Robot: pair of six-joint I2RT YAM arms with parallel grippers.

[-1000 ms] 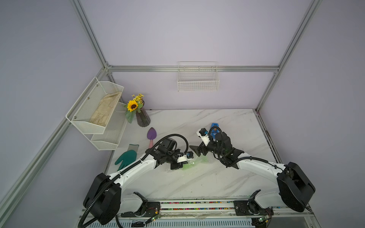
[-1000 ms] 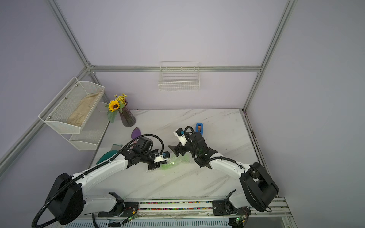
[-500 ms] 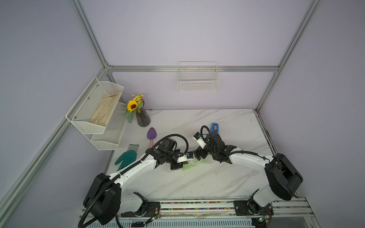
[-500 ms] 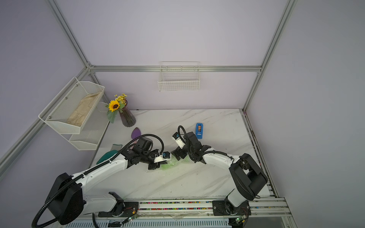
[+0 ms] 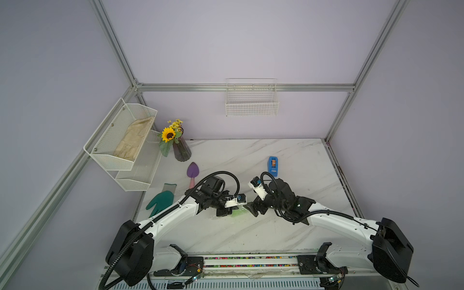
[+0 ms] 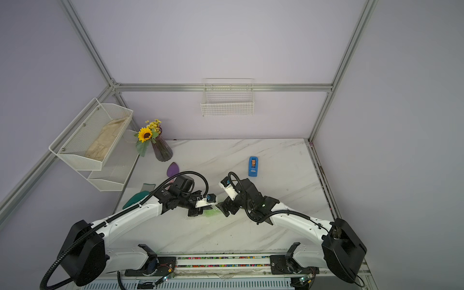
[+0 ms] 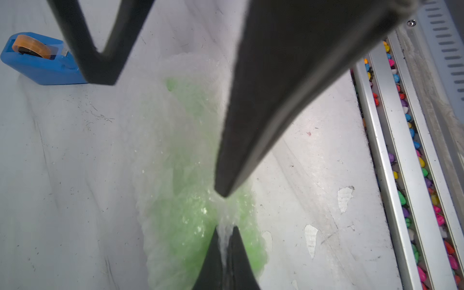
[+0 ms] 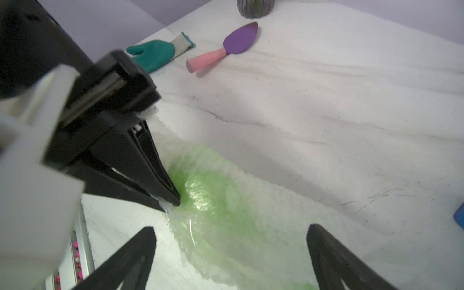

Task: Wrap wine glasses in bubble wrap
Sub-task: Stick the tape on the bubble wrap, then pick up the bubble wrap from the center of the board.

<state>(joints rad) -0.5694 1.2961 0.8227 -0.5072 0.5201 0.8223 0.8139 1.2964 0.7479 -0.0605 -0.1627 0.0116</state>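
Left wrist view: lime-green goblet (image 7: 190, 216) shows through the bubble wrap (image 7: 160, 120) bundled round it on the marble table (image 7: 62, 150), blue tape dispenser (image 7: 37, 60) beyond | right wrist view alone adds purple trowel (image 8: 238, 37) and teal glove (image 8: 153, 54) | my left gripper (image 7: 226, 233) pinches a wrap fold tight | my right gripper (image 8: 229, 228) is spread wide over the bundle, holding nothing

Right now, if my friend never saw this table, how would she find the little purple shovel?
Look at the white marble table, then its far corner where the dark vase with the sunflower stands. Just in front of that vase, before the teal glove, lies the shovel. It alone has a purple pointed blade and a pink handle.
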